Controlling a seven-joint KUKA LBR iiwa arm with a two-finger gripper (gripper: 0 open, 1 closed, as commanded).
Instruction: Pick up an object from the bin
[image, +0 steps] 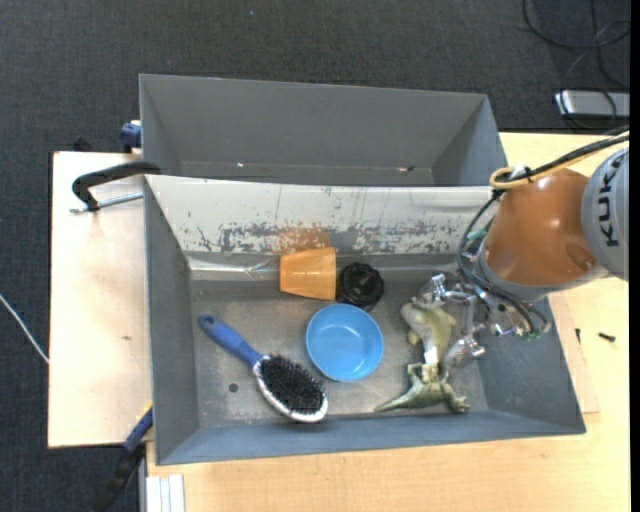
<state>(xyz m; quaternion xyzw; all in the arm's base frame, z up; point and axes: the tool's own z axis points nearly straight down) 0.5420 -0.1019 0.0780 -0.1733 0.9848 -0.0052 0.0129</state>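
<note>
Green toy figure (430, 393), kinda dinosaur-shaped, lies at the right end of the bin (300, 432) by the front wall, with the gripper (460, 335) right down over its upper part. Honestly can't tell if the gripper is open or clamped on it. Blue bowl (344, 342) just left, hairbrush (290, 385) further left, orange cup (308, 274) by the back wall

Orange cup (308, 274) (on its side) beside a black round thing (360, 284) — blue bowl (344, 342) and blue-handled hairbrush (272, 376) in front.
</note>
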